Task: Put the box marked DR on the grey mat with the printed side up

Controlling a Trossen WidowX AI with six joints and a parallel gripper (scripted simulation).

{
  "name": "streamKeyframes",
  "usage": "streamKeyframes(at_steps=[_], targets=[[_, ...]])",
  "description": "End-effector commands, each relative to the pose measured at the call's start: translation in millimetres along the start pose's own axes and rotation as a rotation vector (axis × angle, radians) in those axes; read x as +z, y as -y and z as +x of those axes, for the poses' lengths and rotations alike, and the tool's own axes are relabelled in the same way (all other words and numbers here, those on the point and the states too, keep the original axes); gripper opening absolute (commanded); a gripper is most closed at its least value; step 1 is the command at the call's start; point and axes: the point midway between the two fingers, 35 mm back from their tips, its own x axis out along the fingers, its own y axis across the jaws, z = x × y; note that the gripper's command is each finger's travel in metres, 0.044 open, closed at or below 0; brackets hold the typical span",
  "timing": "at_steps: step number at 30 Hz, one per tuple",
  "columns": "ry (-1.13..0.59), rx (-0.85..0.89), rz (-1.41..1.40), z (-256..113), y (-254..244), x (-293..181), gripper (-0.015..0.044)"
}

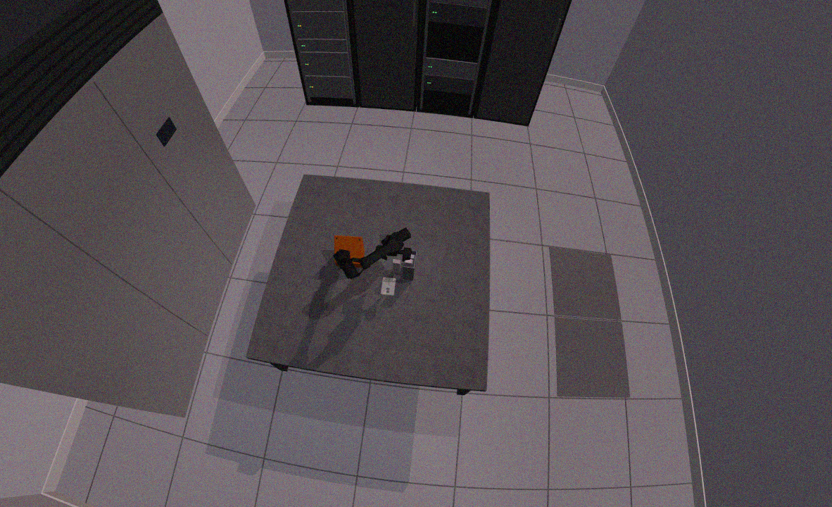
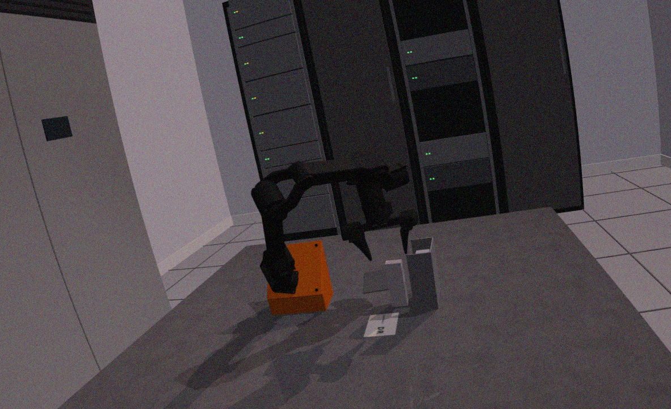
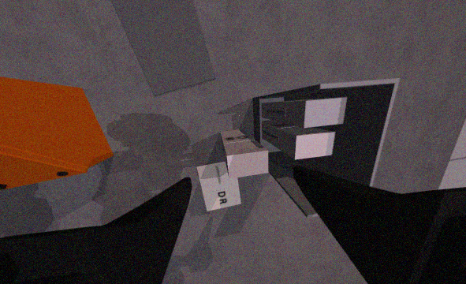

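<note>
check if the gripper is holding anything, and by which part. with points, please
Nothing is held: the gripper [image 2: 389, 257] [image 3: 242, 176] is open, its fingers spread wide above the standing white box [image 2: 398, 282] [image 3: 248, 162].

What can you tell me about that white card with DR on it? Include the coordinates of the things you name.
The card [image 1: 386, 286] [image 2: 372, 329] [image 3: 213, 198] is thin, rectangular and paper-like, with dark DR lettering facing up. It lies flat on the grey table [image 1: 431, 340] [image 2: 480, 330] [image 3: 276, 244], in front of the upright box [image 1: 397, 265] [image 2: 398, 289] [image 3: 247, 163] in the exterior view. Shadow darkens one end. The open tool [image 1: 398, 253] [image 2: 388, 255] [image 3: 242, 176] isn't touching it.

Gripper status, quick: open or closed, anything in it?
Gripper: open, jaws spread wide, holding nothing; a white box stands upright outside the bin.
</note>
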Motion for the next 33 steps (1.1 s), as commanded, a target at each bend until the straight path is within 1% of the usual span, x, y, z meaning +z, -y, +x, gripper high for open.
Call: streamKeyframes(at_steps=[1,2,9,10,26,33], targets=[[0.003,0.005,0.004,-8.9,0.9,1.2,0.0440],[0.003,0.005,0.004,-8.9,0.9,1.2,0.0440],[0.003,-0.006,0.000,-6.0,1.2,0.6,0.0256],[0.003,-0.006,0.000,-6.0,1.2,0.6,0.0240],[0.003,-0.005,0.001,-6.1,1.4,0.7,0.0240],[0.006,0.048,0.004,-10.5,8.4,1.4,0.0240]])
